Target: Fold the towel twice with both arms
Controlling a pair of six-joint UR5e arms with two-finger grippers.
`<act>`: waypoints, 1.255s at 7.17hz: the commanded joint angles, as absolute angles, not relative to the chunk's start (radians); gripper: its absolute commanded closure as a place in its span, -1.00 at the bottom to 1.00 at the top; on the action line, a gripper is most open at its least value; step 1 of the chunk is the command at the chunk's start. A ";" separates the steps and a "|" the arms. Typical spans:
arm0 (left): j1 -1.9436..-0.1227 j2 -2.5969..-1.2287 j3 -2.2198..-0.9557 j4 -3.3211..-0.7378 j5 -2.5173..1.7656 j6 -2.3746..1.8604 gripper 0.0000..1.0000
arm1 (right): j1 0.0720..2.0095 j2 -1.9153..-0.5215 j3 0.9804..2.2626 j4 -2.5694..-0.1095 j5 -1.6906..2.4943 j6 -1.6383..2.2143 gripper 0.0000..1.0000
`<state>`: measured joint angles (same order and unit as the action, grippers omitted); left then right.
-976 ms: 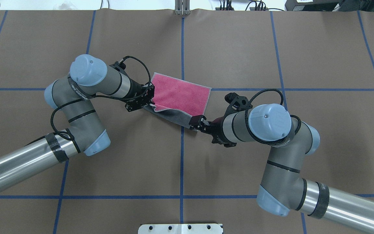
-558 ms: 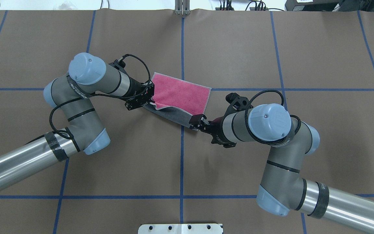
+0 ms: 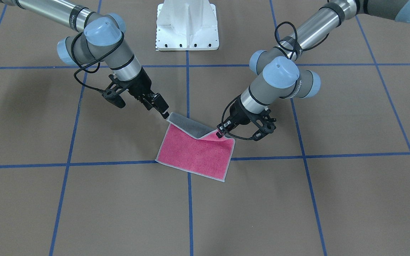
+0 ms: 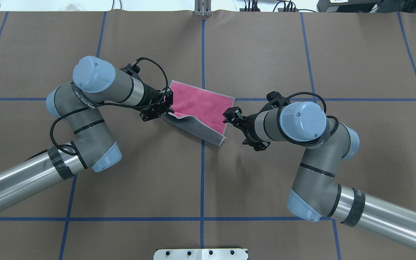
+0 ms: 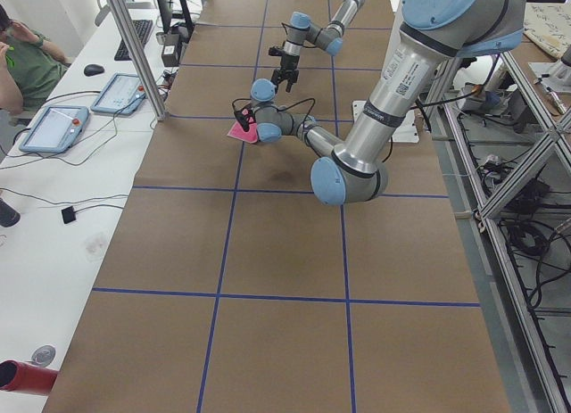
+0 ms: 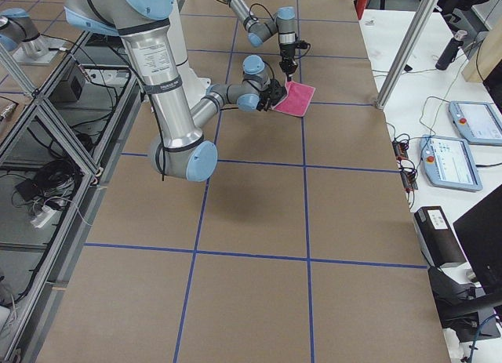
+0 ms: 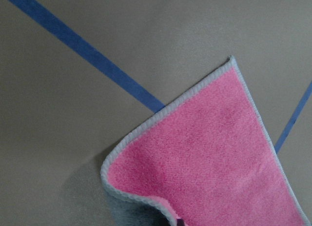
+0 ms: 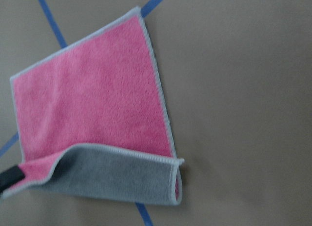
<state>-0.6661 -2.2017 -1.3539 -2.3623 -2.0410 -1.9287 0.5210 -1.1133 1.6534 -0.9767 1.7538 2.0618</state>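
The towel (image 4: pixel 202 104) lies mid-table, pink face up, and also shows in the front view (image 3: pixel 198 153). Its near edge is turned over as a grey flap (image 4: pixel 197 130) that rests on the pink face. My left gripper (image 4: pixel 168 105) is shut on the towel's left corner and holds it slightly raised; in the front view this gripper (image 3: pixel 220 134) pinches a pink corner. My right gripper (image 4: pixel 230 115) is open and empty, just off the towel's right edge. The right wrist view shows the whole towel (image 8: pixel 92 104) with the grey flap (image 8: pixel 112 179).
The brown table is marked with blue tape lines (image 4: pixel 202 180). The white pedestal base (image 3: pixel 187 25) stands at the robot's side. A metal bracket (image 4: pixel 202 11) sits at the far edge. Tablets (image 5: pixel 53 128) and an operator (image 5: pixel 18 56) are beside the table.
My right gripper stayed open and moved from the towel's near right corner up along the right edge. The grey flap stayed folded over the towel. The left gripper shifted slightly, still holding.
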 commanded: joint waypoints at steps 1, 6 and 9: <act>-0.667 -2.197 -1.367 -2.362 -2.043 -1.928 1.00 | 0.538 -1.059 1.576 -0.974 1.741 2.086 -0.95; -0.669 -2.197 -1.367 -2.361 -2.043 -1.928 1.00 | 0.479 -1.022 1.532 -0.899 1.741 2.050 -0.94; -0.669 -2.197 -1.367 -2.361 -2.043 -1.928 1.00 | 0.480 -1.026 1.513 -0.896 1.735 2.000 -0.86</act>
<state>-0.6688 -2.1967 -1.3668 -2.3608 -2.0433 -1.9282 0.4796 -1.0242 1.5187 -0.8971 1.7366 2.0143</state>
